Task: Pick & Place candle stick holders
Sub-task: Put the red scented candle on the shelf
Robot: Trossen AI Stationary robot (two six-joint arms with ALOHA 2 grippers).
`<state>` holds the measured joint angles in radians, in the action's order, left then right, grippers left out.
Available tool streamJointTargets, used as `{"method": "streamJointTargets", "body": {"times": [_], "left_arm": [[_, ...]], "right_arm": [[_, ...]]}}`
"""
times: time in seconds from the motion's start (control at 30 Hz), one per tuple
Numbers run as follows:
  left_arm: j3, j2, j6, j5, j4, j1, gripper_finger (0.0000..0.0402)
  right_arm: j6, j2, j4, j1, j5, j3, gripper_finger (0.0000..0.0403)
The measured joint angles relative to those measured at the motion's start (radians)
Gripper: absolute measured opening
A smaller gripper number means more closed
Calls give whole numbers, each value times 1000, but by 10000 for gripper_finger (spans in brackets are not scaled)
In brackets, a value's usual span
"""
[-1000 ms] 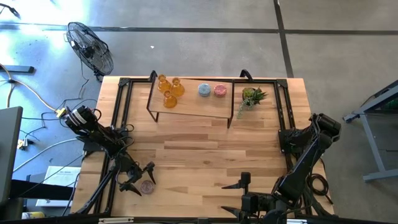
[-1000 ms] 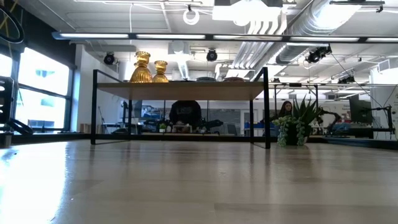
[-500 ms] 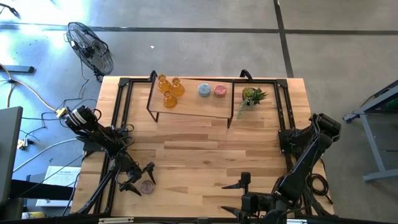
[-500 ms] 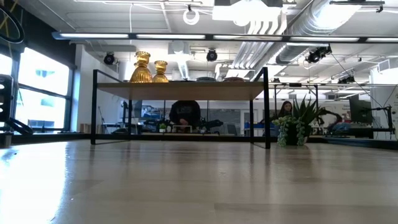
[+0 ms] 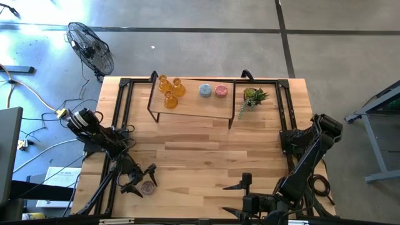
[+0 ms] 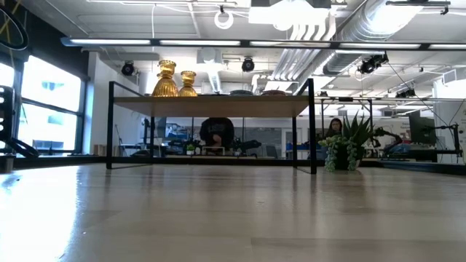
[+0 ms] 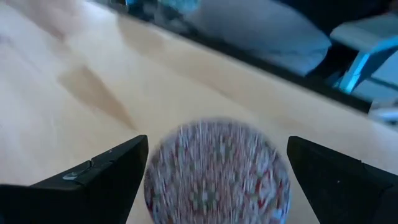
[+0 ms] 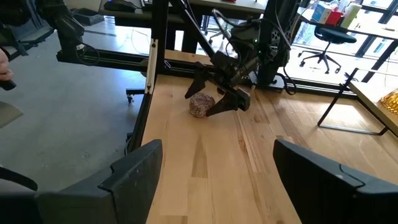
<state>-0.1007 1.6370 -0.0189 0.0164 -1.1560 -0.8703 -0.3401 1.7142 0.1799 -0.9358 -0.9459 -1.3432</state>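
Observation:
A mauve squat round holder (image 5: 148, 187) stands on the table near its front left corner; it also shows in the left wrist view (image 7: 217, 171) and the right wrist view (image 8: 201, 104). My left gripper (image 5: 142, 182) is open, with one finger on either side of the holder. Three amber bottle-like holders (image 5: 169, 91), a blue-grey one (image 5: 205, 90) and a pink one (image 5: 221, 90) stand on a low shelf (image 5: 190, 111) at the table's far side. My right gripper (image 5: 234, 199) is open and empty near the front edge. My left gripper has the mauve holder's round body (image 7: 163, 180) between its two open fingers, which come level and low over the table. One fingertip (image 7: 127, 163) stands right against the holder's side; I cannot tell whether it touches. The other fingertip stands clear. The holder rests on the table.
A small green potted plant (image 5: 253, 97) stands at the shelf's right end. Black frame rails (image 5: 119, 106) run along the table's left and right sides. A fan (image 5: 90, 47) stands on the floor beyond the table's far left corner.

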Motion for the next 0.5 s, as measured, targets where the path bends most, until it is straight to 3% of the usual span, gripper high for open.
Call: {"method": "streamJointTargets", "body": {"times": [0.13,0.3,0.5], "left_arm": [[1,72,26,0,-23,0,376],[-1,168,3,-1,-171,0,376],[-29,245,21,-1,-195,0,376]], "right_arm": [[0,0,0,0,0,0,302],[0,0,2,0,0,0,302],[0,0,3,0,0,0,302]]}}
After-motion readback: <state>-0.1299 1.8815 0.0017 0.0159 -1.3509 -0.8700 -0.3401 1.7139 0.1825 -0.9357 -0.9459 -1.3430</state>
